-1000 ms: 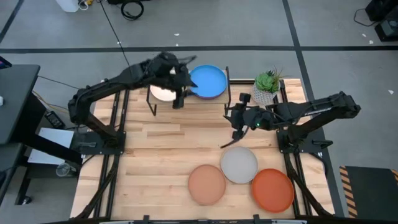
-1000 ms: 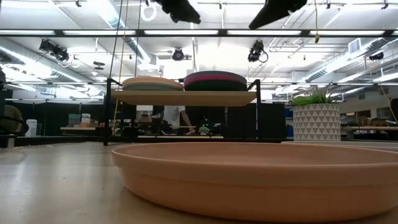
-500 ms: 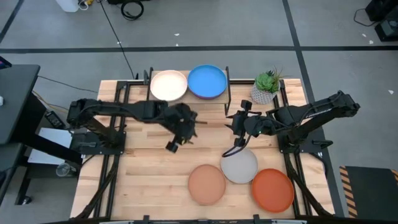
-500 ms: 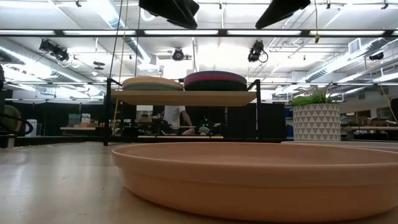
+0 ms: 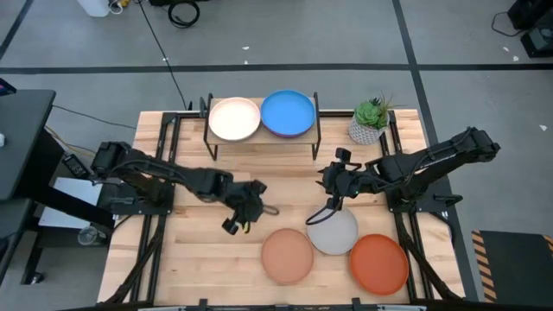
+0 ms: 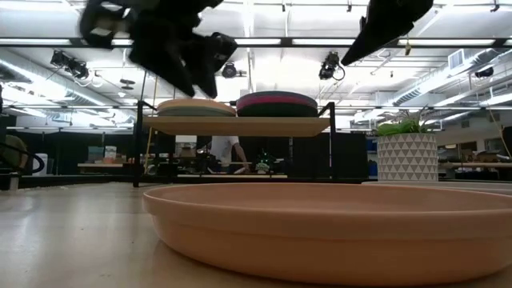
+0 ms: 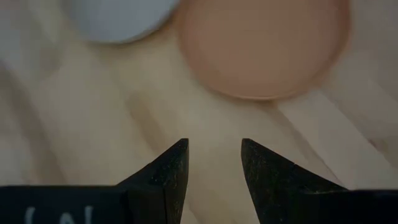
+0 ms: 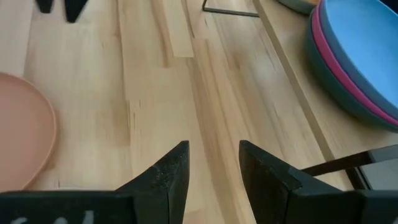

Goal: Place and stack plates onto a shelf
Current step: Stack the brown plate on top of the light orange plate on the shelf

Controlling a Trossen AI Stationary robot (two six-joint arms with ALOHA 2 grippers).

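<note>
Fingers (image 7: 168, 180) of the left gripper (image 5: 235, 222) stood parted (nothing held) beside the tan-peach plate (image 5: 287, 256); the right gripper (image 5: 333, 210), likewise parted, hovered by the grey plate (image 5: 333, 231).

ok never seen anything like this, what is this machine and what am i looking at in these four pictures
It is a robot with two dark jointed arms at a wooden table, and each arm ends in a two-finger end effector. Its job is to stack plates on the small shelf at the back.

One picture looks straight down from above. One sits at table height, so the tan-peach plate fills it. The other two come from cameras on the wrists, looking past each arm's own fingers.

On the shelf, a cream plate tops one stack and a bright blue plate tops the other. The tan-peach plate, a grey plate and an orange plate lie on the table, with a potted plant beside the shelf.

The left end effector and the right end effector are both open and hold nothing.
</note>
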